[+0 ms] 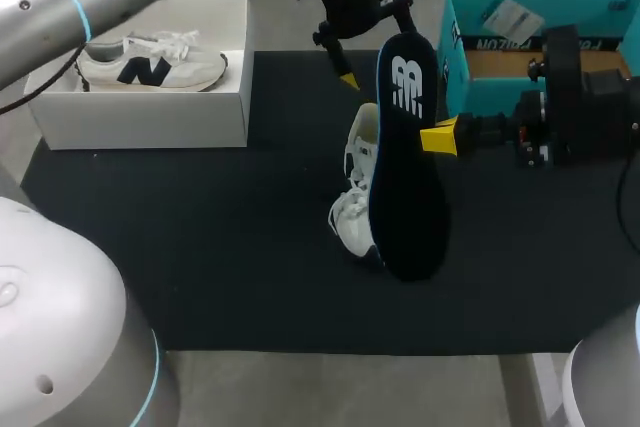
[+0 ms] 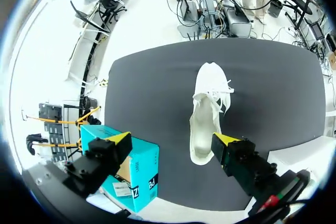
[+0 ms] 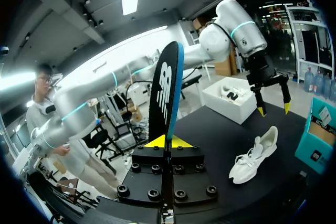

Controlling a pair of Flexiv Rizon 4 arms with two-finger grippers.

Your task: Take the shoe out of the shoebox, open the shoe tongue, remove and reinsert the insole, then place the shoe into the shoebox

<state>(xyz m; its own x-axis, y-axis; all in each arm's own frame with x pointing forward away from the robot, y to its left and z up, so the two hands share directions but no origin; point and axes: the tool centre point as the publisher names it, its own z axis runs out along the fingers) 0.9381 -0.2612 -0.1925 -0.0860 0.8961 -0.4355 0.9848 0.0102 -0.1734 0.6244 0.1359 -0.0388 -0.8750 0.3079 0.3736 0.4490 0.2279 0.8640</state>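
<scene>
Shoe (image 1: 355, 217), white and laced, rests on the black table top at the middle of the head view's frame, outside both boxes, with most of its right side hidden behind the insole (image 1: 408, 177). The insole is out of the shoe: a dark, long piece with a pale logo near its upper end and a blue edge, held upright so that it stands just in front of the shoe.

The right end effector (image 1: 435, 137) comes in from the right of the frame and pinches the insole by its edge, roughly a third of the way down. In the right wrist view its yellow tips (image 3: 168, 141) are pressed against the insole (image 3: 165, 93) from both sides.

The left end effector (image 1: 378, 52) hangs at the upper middle of the frame, fingers spread and holding nothing. In its own wrist view the shoe (image 2: 207, 114) lies ahead of it, opening upward, apart from both fingers.

A white shoebox (image 1: 150, 107) at the upper left holds a second white shoe (image 1: 150, 62). A teal box (image 1: 470, 47) sits at the upper right. The table stands on a grey floor (image 1: 330, 387).
</scene>
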